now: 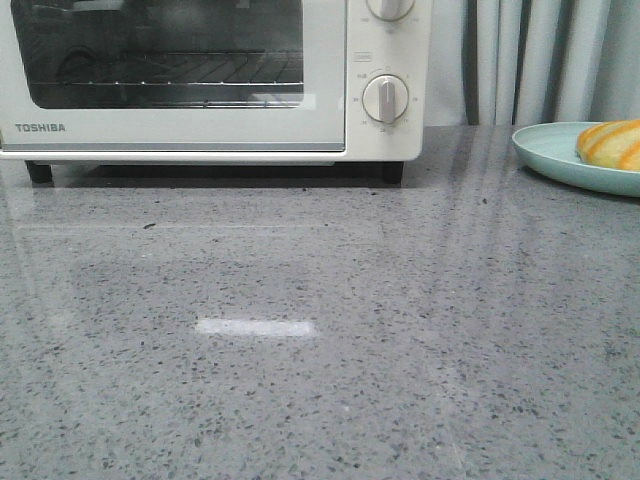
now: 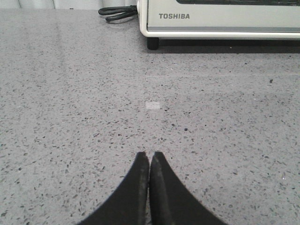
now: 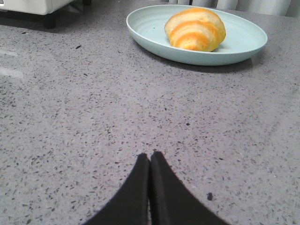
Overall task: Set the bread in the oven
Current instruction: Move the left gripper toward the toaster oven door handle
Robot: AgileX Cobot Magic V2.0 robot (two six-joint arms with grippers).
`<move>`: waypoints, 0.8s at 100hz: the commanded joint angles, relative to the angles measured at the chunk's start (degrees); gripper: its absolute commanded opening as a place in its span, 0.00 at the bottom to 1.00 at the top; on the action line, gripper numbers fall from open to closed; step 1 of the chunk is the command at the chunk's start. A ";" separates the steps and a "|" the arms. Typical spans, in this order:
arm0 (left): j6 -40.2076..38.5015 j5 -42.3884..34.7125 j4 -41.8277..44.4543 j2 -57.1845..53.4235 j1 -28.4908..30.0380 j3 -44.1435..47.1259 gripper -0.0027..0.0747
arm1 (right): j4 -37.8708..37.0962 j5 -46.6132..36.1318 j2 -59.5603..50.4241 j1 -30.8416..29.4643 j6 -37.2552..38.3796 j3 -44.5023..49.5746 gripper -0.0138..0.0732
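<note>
The bread (image 3: pixel 195 29), golden-brown with cream stripes, lies on a mint-green plate (image 3: pixel 150 35); in the front view the bread (image 1: pixel 612 143) and the plate (image 1: pixel 555 155) show at the far right edge. The cream-white TOSHIBA oven (image 1: pixel 210 135) stands at the back left with its glass door shut and two dials; its lower front shows in the left wrist view (image 2: pixel 220 23). My left gripper (image 2: pixel 150 154) is shut and empty over the counter, well short of the oven. My right gripper (image 3: pixel 150 154) is shut and empty, well short of the plate. Neither gripper shows in the front view.
The grey speckled counter (image 1: pixel 300 350) spans the front view. A black power cord (image 2: pixel 117 11) lies coiled beside the oven. Grey curtains (image 1: pixel 540 60) hang behind the plate. An oven foot (image 3: pixel 50 21) shows in the right wrist view.
</note>
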 commanded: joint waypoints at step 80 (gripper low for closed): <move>-0.14 -5.37 -3.95 -1.68 0.19 1.40 0.01 | -0.68 -5.34 -1.14 -0.42 -0.05 0.70 0.08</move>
